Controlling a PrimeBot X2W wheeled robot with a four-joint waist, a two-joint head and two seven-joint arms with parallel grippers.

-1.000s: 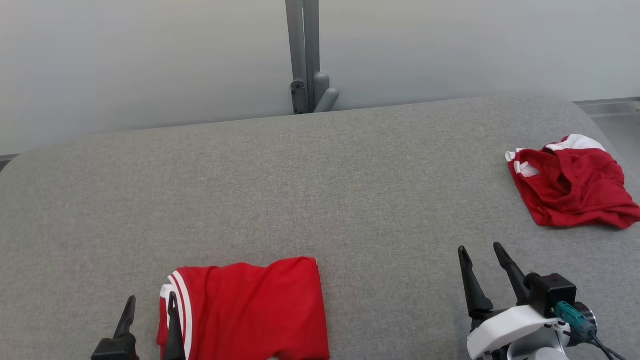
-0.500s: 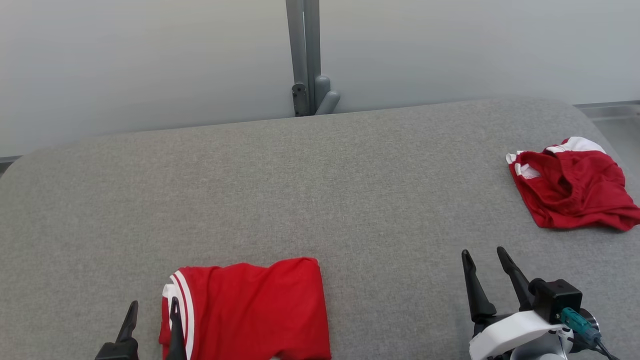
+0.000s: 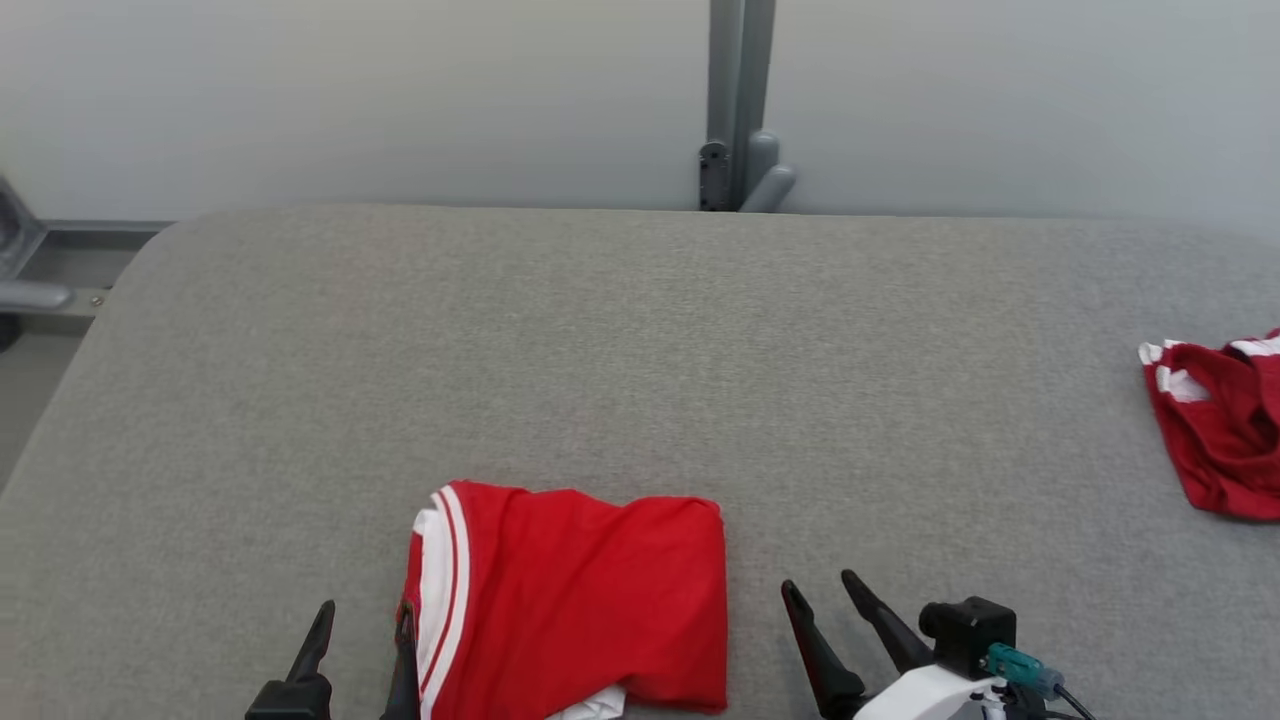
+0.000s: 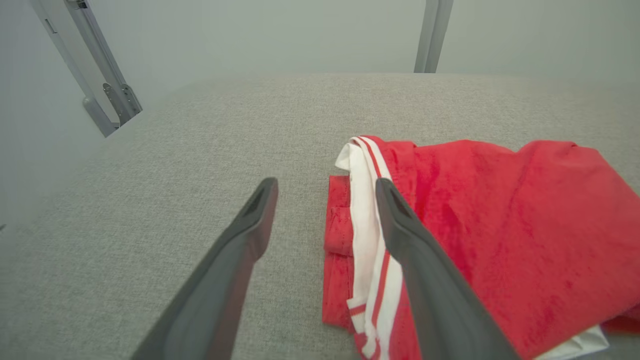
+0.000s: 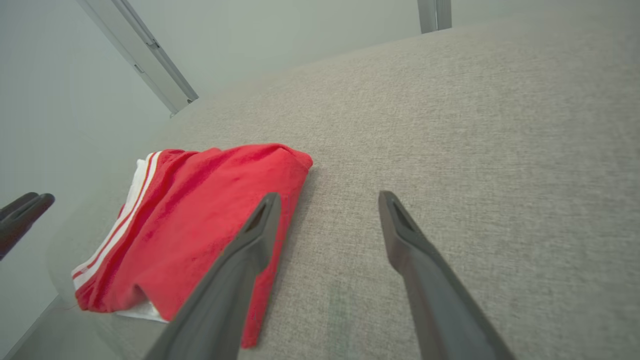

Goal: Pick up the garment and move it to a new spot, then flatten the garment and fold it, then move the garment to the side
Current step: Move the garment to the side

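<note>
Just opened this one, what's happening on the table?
A two-armed robot faces a grey table. The folded red garment lies near the front edge, and nothing holds it. The left gripper hangs open at its white-striped end, the right gripper open beside the other end. A crumpled red garment lies far right.

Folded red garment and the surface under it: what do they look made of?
The folded red garment looks like soft knit cloth, perhaps jersey: matte, finely nubbly, with white striped trim. The surface looks like grey woven upholstery fabric: matte, heathered weave, rounded, seemingly padded edges.
</note>
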